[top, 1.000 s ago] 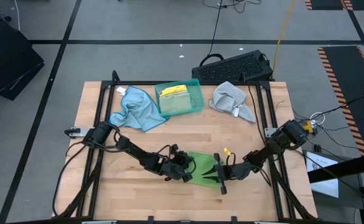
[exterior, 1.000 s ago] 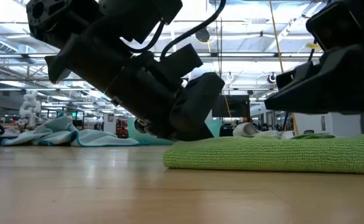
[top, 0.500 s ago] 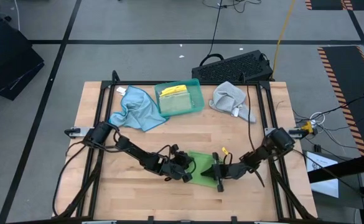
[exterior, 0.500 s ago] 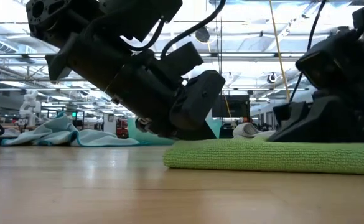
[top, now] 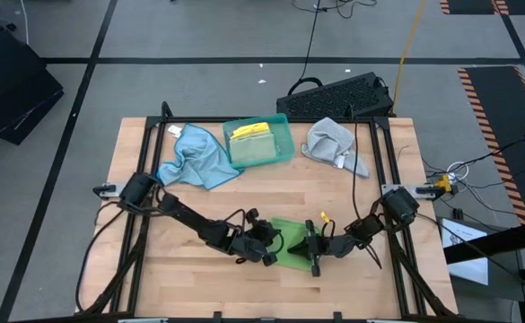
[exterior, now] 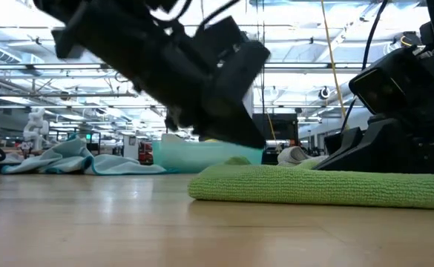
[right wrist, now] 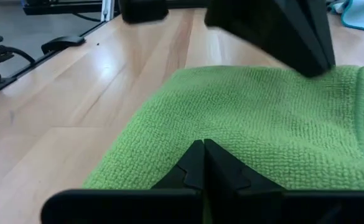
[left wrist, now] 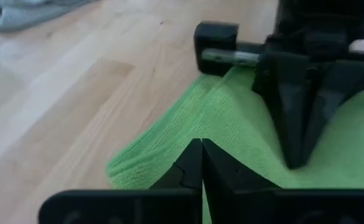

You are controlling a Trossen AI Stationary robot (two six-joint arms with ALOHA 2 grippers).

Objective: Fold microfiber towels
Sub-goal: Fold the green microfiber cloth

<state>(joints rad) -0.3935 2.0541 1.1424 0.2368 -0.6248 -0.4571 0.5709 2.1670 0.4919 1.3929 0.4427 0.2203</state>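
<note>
Since a second ago the right arm has come down onto the cloth and the left arm has lifted, its near end now clear of the cloth in the low view. Both arms meet over the green towel (top: 291, 244), which lies flat at the front middle of the desk, already doubled to a narrow pad. The left gripper (top: 273, 248) sits at its left edge and the right gripper (top: 314, 255) at its right, jaws of both clenched with nothing between them. So the step looks like pressing or finishing this fold. Next, I'd judge, comes one more fold or carrying it to the teal tray (top: 259, 140), where a yellow towel (top: 251, 134) lies; the blue towel (top: 195, 157) and grey towel (top: 334, 144) wait crumpled at the back.
</note>
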